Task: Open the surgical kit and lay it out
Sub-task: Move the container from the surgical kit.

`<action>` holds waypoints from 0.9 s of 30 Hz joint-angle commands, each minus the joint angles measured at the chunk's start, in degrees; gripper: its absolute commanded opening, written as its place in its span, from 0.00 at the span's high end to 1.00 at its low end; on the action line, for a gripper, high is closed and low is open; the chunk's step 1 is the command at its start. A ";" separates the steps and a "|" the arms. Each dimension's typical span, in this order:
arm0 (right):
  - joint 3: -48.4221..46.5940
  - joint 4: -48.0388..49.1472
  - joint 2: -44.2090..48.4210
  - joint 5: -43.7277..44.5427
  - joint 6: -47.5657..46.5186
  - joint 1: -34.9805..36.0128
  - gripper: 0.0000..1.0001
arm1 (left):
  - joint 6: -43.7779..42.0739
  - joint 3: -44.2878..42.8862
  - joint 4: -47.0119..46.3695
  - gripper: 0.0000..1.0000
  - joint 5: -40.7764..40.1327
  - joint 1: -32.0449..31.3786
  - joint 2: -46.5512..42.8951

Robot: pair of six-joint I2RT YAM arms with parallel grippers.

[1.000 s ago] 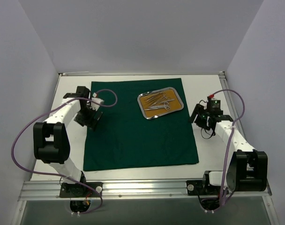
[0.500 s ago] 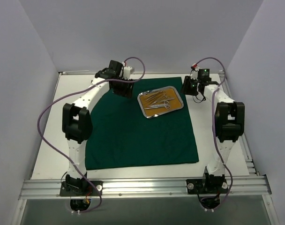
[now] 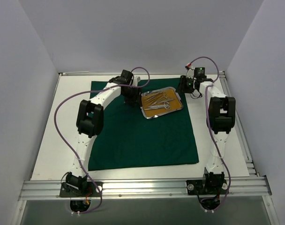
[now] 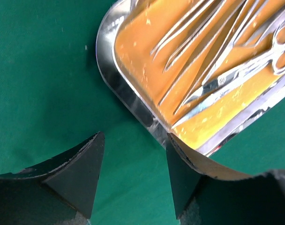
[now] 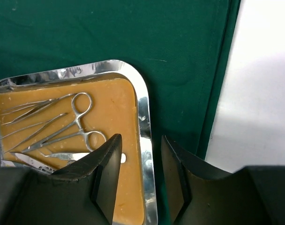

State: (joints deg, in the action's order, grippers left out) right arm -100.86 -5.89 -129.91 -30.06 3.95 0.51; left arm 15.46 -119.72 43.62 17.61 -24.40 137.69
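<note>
So the dark green drape [image 3: 142, 140] is spread out flat on the white counter [image 3: 63, 131]. The little steel tray [image 3: 167, 113] sits on top of it, up in the far right part of the cloth and turned a bit askew. The tan liner [image 5: 119, 103] is inside the tray, and the slim silver instruments [image 3: 157, 100] lie loosely bunched on it. One of them has ring handles, which show clearly in the right wrist view.

Both arms are stretched out to the tray, one at each end. The left end effector [image 3: 131, 97] is at the tray's left end. Up close, its fingers [image 4: 81, 173] stand fairly wide apart with bare green cloth between them. The tray's rounded corner sits right at the tip of the right-hand finger, and I can't tell whether that finger is touching the rim or just over it. It isn't gripping anything that I can see.

The right end effector [image 3: 183, 87] is at the tray's far right corner. From its own camera the gap is narrower, and the fingers [image 5: 105, 173] straddle the tray's rim [image 5: 143, 117], one over the liner and one over the drape. There's a sliver of space on either side of the rim, so it isn't clamped on. Just past it the drape's edge gives way to bare counter.
</note>
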 commanded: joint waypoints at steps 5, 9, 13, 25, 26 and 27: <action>-1.97 -1.58 -3.33 -3.33 -1.13 -0.25 0.68 | 4.04 -4.03 -2.75 0.40 1.82 0.15 2.93; -1.27 -0.35 -4.21 -5.35 0.44 -0.25 0.69 | 5.19 -4.64 -2.66 0.45 3.57 0.15 4.17; -0.22 0.70 -4.39 -6.84 0.80 -0.16 0.71 | 5.63 -5.70 -2.83 0.50 4.89 -0.20 5.05; 1.63 3.78 -2.99 -11.25 6.07 -0.25 0.94 | 5.81 -10.44 -0.64 0.83 7.79 -0.47 6.72; 1.63 3.78 -2.72 -11.16 6.42 -0.16 0.97 | 5.81 -10.79 -0.55 0.84 7.88 -0.38 6.80; 1.54 3.78 -2.55 -10.98 6.69 -0.16 1.00 | 5.72 -11.23 -0.46 0.87 8.40 -0.38 6.89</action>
State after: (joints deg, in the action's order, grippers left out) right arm -99.42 -3.16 -133.93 -37.89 7.92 -0.84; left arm 22.26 -127.52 44.14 23.00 -23.83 143.57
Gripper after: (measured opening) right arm 0.110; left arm 0.160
